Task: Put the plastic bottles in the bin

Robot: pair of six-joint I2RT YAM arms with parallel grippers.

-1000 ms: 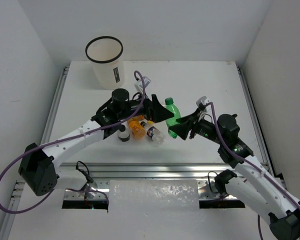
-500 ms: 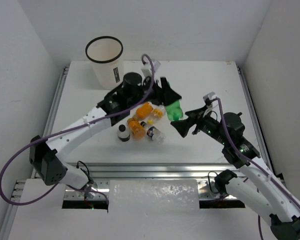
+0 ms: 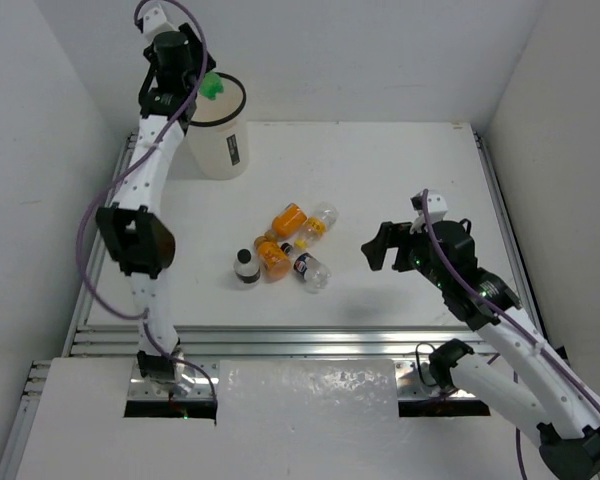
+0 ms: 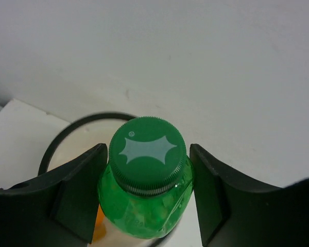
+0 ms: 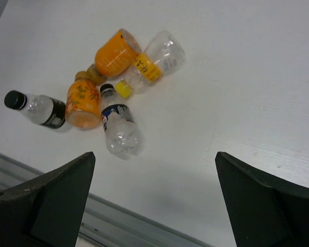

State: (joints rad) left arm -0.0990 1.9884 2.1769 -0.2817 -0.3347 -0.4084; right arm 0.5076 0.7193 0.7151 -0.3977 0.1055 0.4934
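Gripping green bottle (image 4: pixel 146 180) above bin (image 3: pixel 212 148), left jaws legible only from wrist; right jaws spread, empty.

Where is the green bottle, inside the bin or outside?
Outside: the left claw holds the green bottle above the open bin.

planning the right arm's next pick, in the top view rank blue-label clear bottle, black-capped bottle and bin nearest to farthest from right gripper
1. Blue-label clear bottle, just left of the right gripper.
2. Black-capped bottle, at the cluster's left end.
3. Bin, far left corner.
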